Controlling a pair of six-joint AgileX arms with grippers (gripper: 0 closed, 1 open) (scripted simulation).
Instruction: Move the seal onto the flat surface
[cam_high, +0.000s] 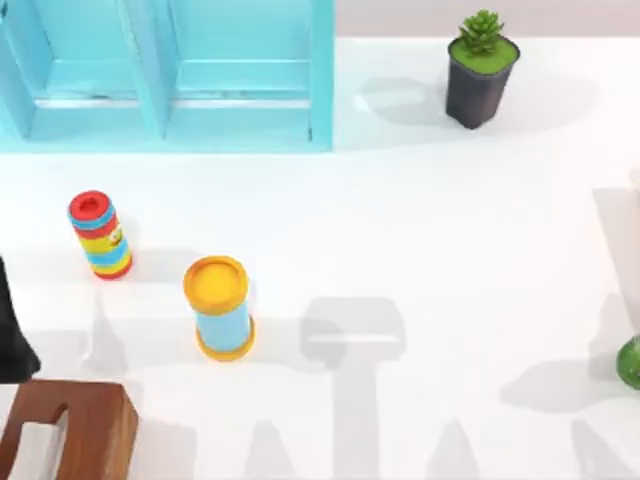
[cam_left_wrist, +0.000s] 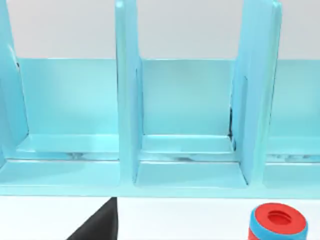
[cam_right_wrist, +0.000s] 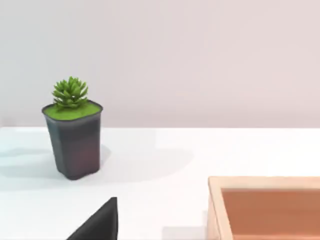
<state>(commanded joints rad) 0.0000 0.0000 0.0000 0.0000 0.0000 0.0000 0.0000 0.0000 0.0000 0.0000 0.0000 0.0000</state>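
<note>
The seal is out of view. The flat surface is the white tabletop (cam_high: 420, 240), broad and bare through its middle. My left gripper (cam_high: 12, 335) is a black shape at the table's left edge, just above the brown wooden piece. A black part of it juts into the left wrist view (cam_left_wrist: 100, 226), facing the shelf unit. A black part of my right gripper (cam_right_wrist: 100, 222) sits low in the right wrist view, facing the potted plant across the tabletop (cam_right_wrist: 200, 155).
A light-blue shelf unit (cam_high: 170, 75) stands at the back left. A red-topped striped cylinder (cam_high: 98, 235) and a yellow-topped blue cylinder (cam_high: 219, 306) stand left of centre. A brown wooden piece (cam_high: 75, 430) is front left, a potted plant (cam_high: 480, 70) back right, a green object (cam_high: 630, 362) at the right edge, and a wooden box (cam_right_wrist: 267, 207) nearby.
</note>
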